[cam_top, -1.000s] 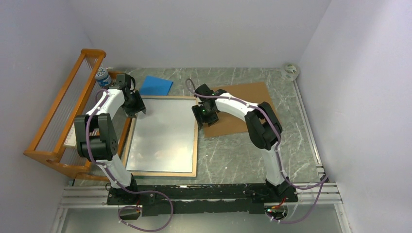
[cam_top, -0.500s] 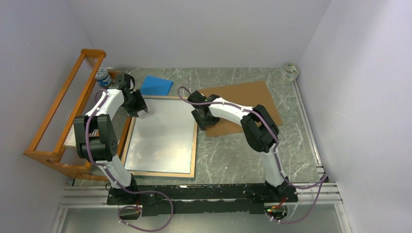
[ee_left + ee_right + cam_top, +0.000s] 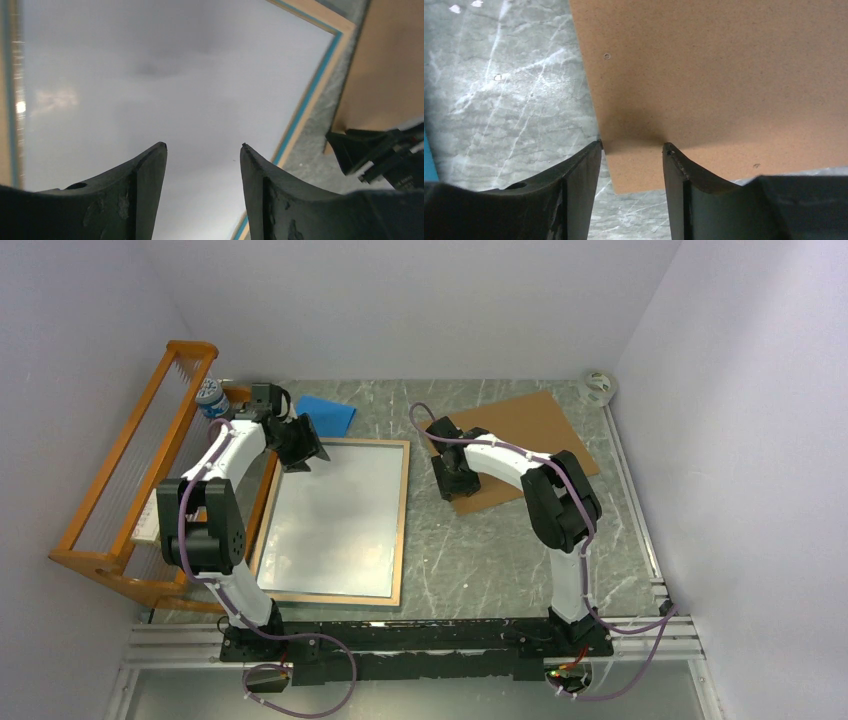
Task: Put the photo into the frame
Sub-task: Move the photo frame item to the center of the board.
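Frame of thin rectangular light wood and glass (image 3: 404, 510), likely stiff but breakable, is best taken by its rim; left gripper (image 3: 203, 145) is hovering spread and right gripper (image 3: 631, 144) is down at the backing board's edge, part open.

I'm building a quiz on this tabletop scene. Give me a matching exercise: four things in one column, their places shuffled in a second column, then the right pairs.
Things:
1. frame
2. backing board
3. blue pad
4. orange rack

Places:
A. along the left side of the table
B. beneath the open right gripper
C. beyond the frame's far edge
D. lying flat beneath the open left gripper

Pairs: 1-D, 2-B, 3-C, 4-A
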Tool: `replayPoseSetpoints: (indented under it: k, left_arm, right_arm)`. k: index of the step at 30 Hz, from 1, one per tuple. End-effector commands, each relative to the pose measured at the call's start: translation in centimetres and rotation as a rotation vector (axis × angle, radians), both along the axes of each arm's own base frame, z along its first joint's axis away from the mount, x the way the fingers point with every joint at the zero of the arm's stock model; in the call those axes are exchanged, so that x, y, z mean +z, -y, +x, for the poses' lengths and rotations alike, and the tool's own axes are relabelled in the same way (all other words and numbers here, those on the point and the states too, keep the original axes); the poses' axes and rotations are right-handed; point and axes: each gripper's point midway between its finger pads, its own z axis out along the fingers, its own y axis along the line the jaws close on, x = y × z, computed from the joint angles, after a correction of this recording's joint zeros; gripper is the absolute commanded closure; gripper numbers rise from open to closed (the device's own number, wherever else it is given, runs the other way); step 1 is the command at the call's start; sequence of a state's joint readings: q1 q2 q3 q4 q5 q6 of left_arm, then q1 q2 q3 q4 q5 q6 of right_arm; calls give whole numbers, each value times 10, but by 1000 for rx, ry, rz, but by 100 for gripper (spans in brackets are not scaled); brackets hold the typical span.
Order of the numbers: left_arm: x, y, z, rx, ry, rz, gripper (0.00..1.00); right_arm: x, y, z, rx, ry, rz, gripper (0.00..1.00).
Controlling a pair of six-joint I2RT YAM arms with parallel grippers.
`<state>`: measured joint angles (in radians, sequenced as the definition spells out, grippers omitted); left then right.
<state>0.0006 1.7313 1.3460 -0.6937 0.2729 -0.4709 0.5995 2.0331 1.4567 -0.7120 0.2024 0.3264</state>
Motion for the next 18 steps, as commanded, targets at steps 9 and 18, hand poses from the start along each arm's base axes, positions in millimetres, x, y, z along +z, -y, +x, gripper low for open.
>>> replayPoseSetpoints:
  k: [9,18]
  left_arm:
    - [55,116,51,-287,271,-148,25]
    - [43,181,139,-455,441,-200,6]
  right_arm:
    - [91,38,58,-332,178,341,37]
    - [77,80,27,-697,148,494,34]
